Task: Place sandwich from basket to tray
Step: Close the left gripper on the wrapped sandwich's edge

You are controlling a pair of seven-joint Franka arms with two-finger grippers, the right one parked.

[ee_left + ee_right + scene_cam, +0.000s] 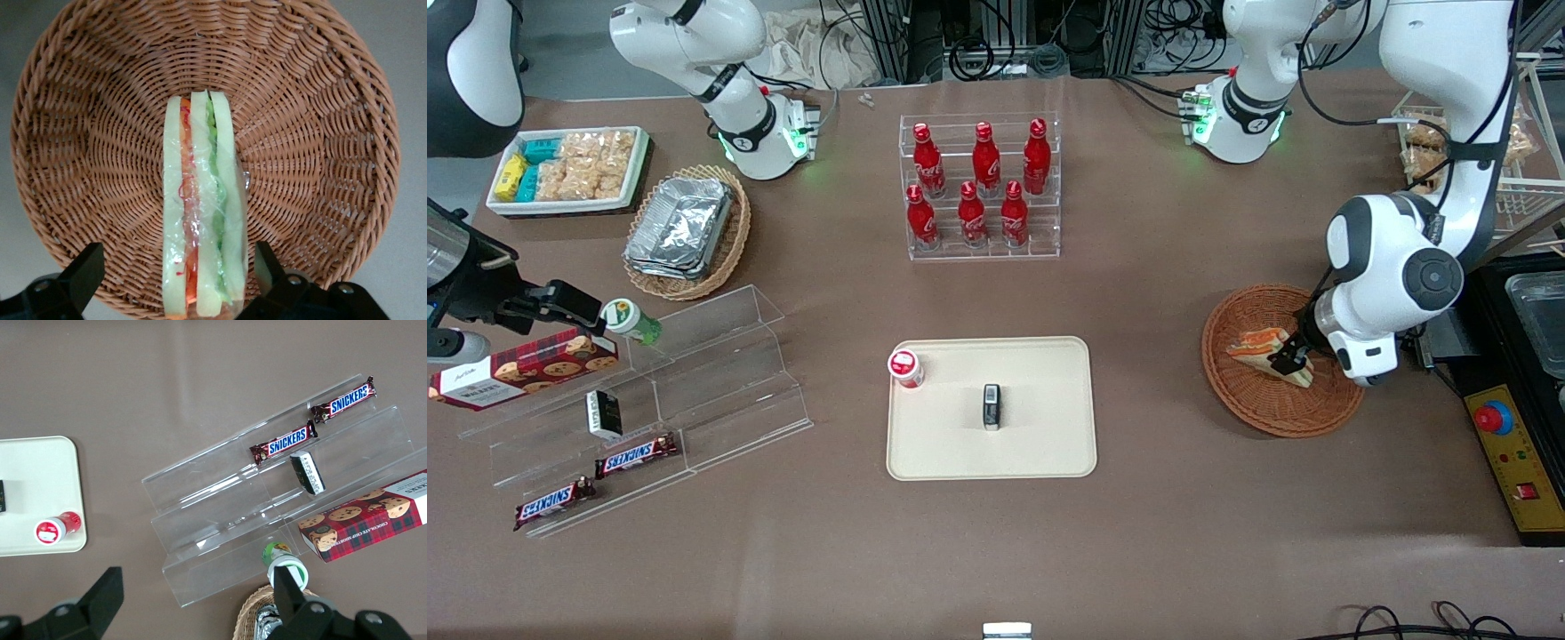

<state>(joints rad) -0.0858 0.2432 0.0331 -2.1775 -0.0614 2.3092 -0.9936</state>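
Brown worktop point(1183, 498) carries a wicker basket point(1249, 400) toward the working arm's end, with the sandwich point(200, 220) lying inside it. Low over it, the gripper point(180, 277) has its fingers point(270, 263) spread, one either side of the sandwich. Nearby lies the cream tray point(1040, 444).

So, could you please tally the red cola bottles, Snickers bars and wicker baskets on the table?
Red cola bottles: 6
Snickers bars: 2
Wicker baskets: 2
Total: 10
The tool is open, straddling the sandwich in the reddish-brown basket.
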